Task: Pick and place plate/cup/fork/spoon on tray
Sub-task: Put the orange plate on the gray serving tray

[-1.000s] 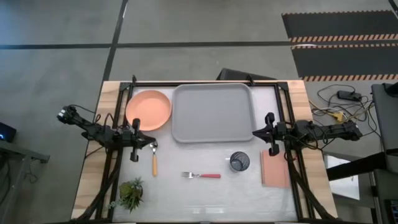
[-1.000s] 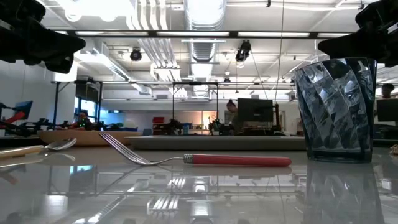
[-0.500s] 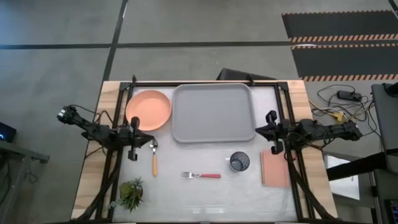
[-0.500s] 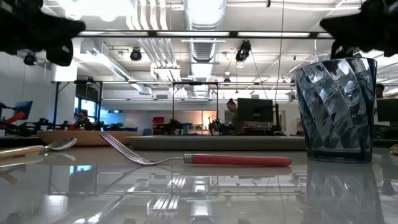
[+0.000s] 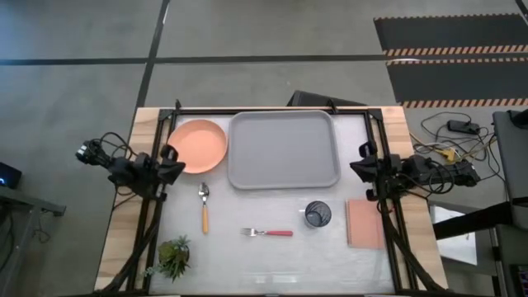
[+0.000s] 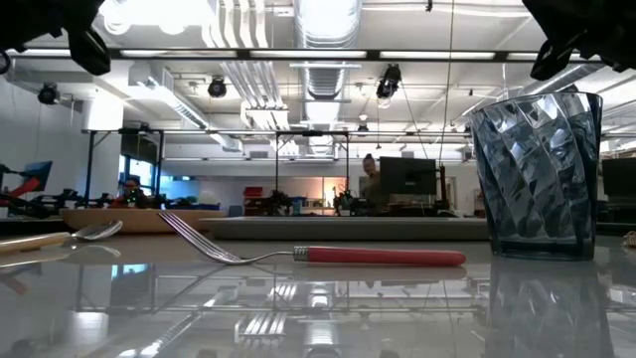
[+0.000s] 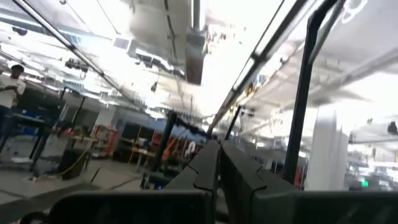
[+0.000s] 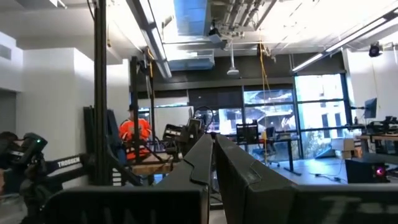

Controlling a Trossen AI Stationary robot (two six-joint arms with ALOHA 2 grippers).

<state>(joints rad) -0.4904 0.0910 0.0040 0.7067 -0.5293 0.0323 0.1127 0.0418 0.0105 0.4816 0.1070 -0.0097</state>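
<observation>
The salmon-orange plate lies on the table left of the empty grey tray. The orange-handled spoon, the red-handled fork and the blue-grey cup rest on the table nearer the front; the low view shows the fork lying flat and the cup upright. My left gripper is shut and empty at the table's left edge beside the plate. My right gripper is shut and empty at the right edge beside the tray. Both wrist views look out level into the room.
A flat pink-brown pad lies right of the cup. A small potted plant stands at the front left corner. A black frame runs round the table's back and sides.
Both arms have drawn back. My left gripper has gone from above the spoon's bowl toward the table's left edge and up. My right gripper has gone from the tray's right side toward the right edge and up. Nothing on the table has moved.
</observation>
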